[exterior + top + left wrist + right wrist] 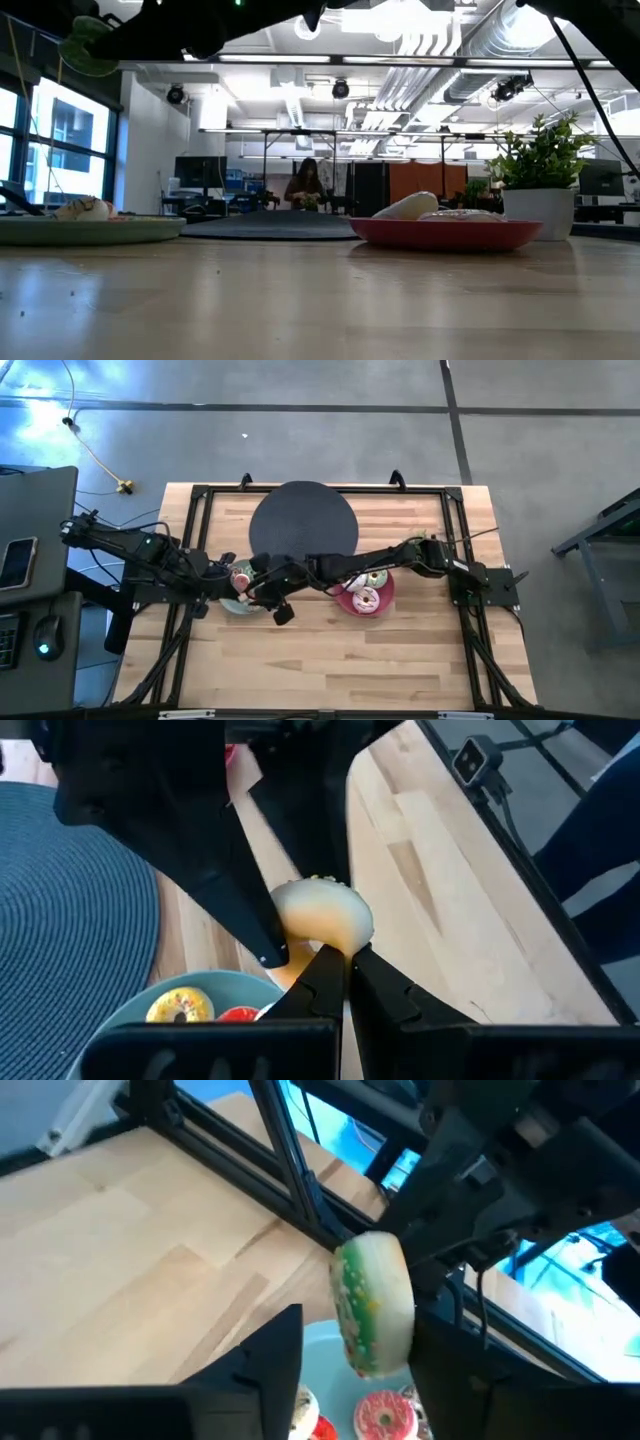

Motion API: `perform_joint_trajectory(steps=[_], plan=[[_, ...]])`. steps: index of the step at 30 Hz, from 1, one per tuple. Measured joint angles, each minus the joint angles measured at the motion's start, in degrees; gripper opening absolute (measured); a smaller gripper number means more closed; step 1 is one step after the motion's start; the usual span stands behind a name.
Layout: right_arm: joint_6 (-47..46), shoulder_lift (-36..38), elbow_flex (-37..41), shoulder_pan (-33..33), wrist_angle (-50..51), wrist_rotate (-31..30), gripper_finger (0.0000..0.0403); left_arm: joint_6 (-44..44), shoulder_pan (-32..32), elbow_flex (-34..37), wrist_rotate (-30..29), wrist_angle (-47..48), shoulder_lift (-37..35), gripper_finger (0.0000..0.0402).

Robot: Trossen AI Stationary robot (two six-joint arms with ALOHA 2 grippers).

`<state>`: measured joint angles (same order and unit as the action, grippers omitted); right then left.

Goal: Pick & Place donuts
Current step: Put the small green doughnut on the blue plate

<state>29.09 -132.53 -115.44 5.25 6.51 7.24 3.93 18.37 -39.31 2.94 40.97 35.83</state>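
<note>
Right wrist view shows the right pincer (350, 1342) closing on a mint-green iced toy ring donut (373, 1315) held by the left pincer above the pale grey-green round plate (322, 1342), so a handover seems in hand: right grips, then left releases.

No text, label, brand, number or sign can be read in any of the views.
</note>
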Motion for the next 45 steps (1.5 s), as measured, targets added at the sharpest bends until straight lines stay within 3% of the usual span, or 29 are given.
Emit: perform_joint_trajectory(steps=[9,13,17,23,26,31,36,40,45], plan=[[0.5,0.0,0.0,0.0,-1.2,-0.7,0.0096,0.2,0.0,0.0,1.4,1.7,0.0,0.0002],[0.4,0.0,0.0,0.0,-0.9,-0.9,0.0067,0.8,0.0,0.0,-1.6,3.8,0.0,0.0016],[-0.2,0.0,0.0,0.0,0.0,-1.7,0.0035,1.0,0.0,0.0,-5.0,3.8,0.0,0.0056],[-6.1,0.0,0.0,-0.2,1.0,-2.2,0.0008,1.0,0.0,0.0,-5.1,4.3,0.0,0.0144],[-13.8,0.0,0.0,-0.8,1.1,-2.2,0.0010,0.8,0.0,0.0,-4.2,4.5,-0.2,0.0187],[-34.5,0.0,0.0,-2.4,2.5,-2.2,0.0018,1.0,0.0,-0.3,-3.0,10.6,-2.4,0.0243],[-55.9,-0.8,0.0,-3.8,2.4,0.7,0.0011,-0.1,0.0,-6.1,-12.5,23.0,-3.5,0.0254],[-68.8,-4.5,0.0,-4.2,-3.8,6.2,0.0013,-7.8,0.0,-12.7,-20.9,23.2,-3.3,0.0255],[-76.9,-8.9,0.1,-4.1,-6.6,7.7,0.0023,-13.4,0.0,-17.5,-24.8,23.8,-1.7,0.0255]])
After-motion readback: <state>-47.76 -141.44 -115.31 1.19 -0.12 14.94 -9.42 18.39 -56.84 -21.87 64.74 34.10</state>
